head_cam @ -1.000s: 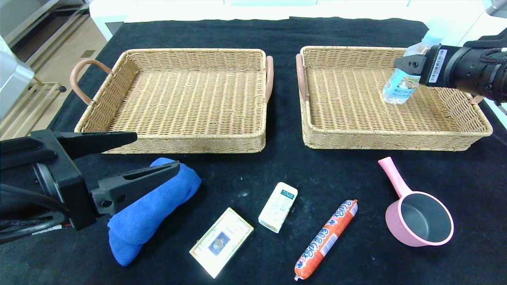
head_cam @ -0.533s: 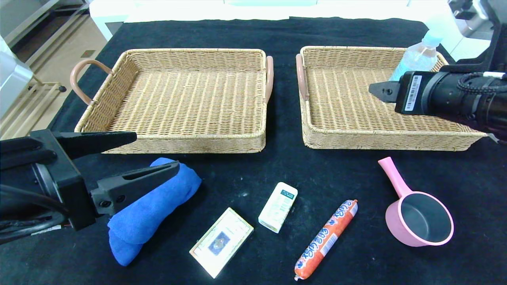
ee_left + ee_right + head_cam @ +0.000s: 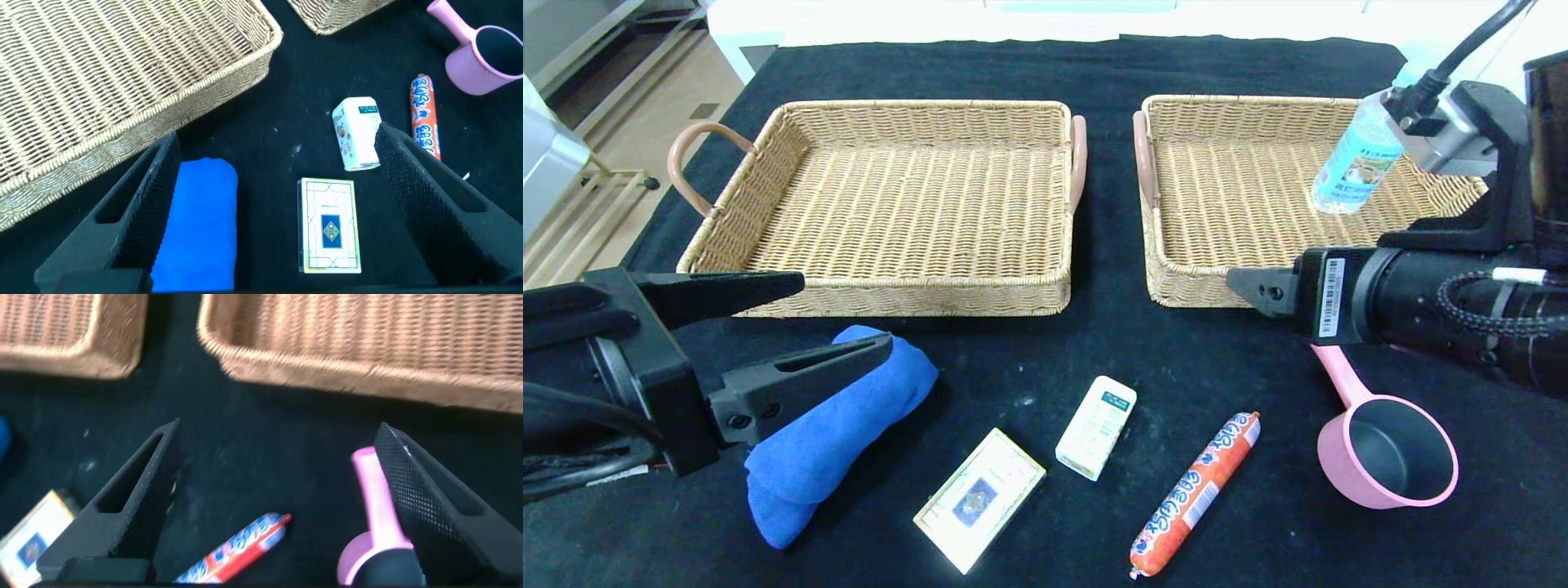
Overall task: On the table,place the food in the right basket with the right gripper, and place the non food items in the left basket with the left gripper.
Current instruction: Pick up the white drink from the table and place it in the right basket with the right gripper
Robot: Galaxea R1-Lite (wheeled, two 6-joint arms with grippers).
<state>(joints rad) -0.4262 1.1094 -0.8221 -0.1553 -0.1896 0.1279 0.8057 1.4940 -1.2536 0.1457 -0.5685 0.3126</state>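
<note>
**Right arm clear of basket, sausage next**

My right gripper (image 3: pixel 1258 290) hung above the surface in front of the right basket (image 3: pixel 1176 282), fingers wide and empty. The water bottle (image 3: pixel 1356 163) stood inside that basket. A second earlier I had been at the bottle; since then I had drawn back toward the sausage (image 3: pixel 1194 494). Judgement: descend across its middle, fingers straddling its width, avoiding the pink ladle (image 3: pixel 1388 457). My left gripper (image 3: pixel 845 322) waited, fingers wide, above the blue cloth (image 3: pixel 837 441).
</note>
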